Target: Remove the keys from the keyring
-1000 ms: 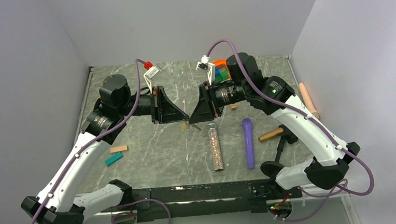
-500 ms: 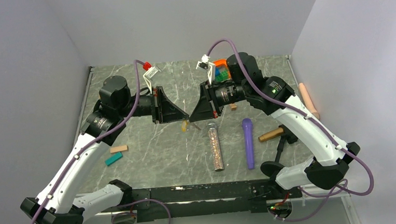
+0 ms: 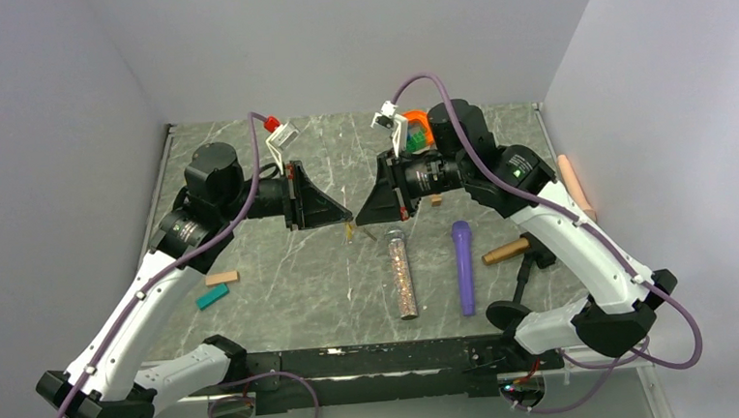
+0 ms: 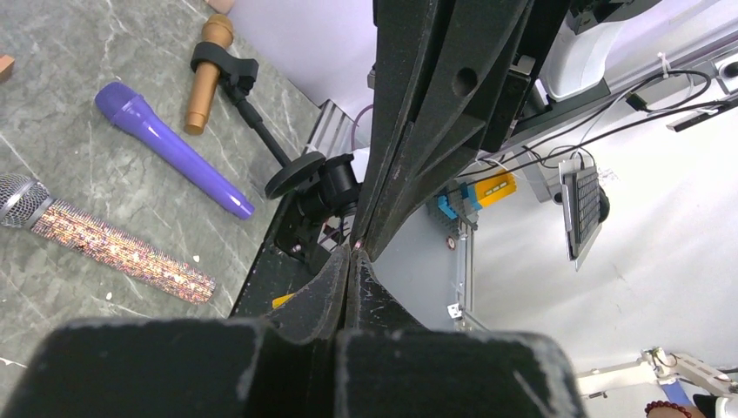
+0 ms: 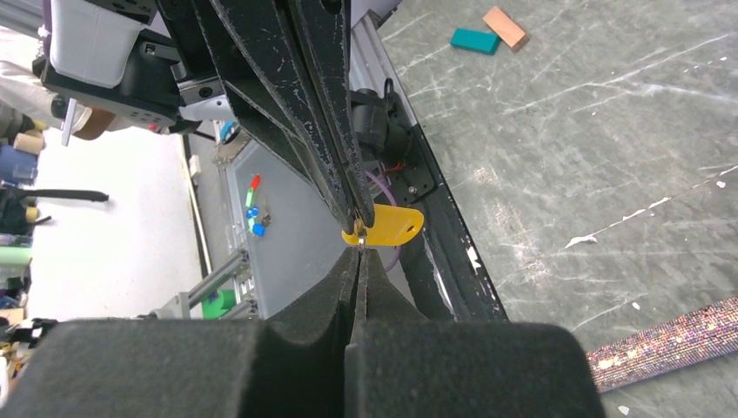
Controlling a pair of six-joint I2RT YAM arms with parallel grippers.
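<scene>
Near edge: both arm bases bolted at the marble table point(image 3: 284, 306).

Left side, just beyond the bases: a teal block point(image 3: 212, 296) and a tan block point(image 3: 222, 277) lay close together, not touching.

Right of centre: a glitter-covered microphone point(image 3: 403, 277) and a purple microphone point(image 3: 463, 266) lay lengthwise side by side, apart. Further right, a gold microphone point(image 3: 504, 252) sat in the clip of a black microphone stand point(image 3: 522, 279) lying on the table.

Mid-table, above the surface: the left gripper point(image 3: 350, 216) and the right gripper point(image 3: 359, 218) pointed at each other, tips nearly meeting.
- The left gripper's fingers were clenched. The yellow key point(image 3: 351, 231) hung from their tips, clear of the table.
- In the right wrist view the key stuck out sideways from the left tips, pinched at one end.
- The right gripper's fingers point(image 5: 344, 287) were pressed together too, tips just under the key's pinched end. Whether they gripped anything could not be told.

Far side: a small wooden cube point(image 3: 435, 200) lay beside the right wrist. An orange, green and blue object point(image 3: 417, 133) sat partly hidden behind the right arm. A peach-coloured rod point(image 3: 574, 185) lay along the right edge.
</scene>
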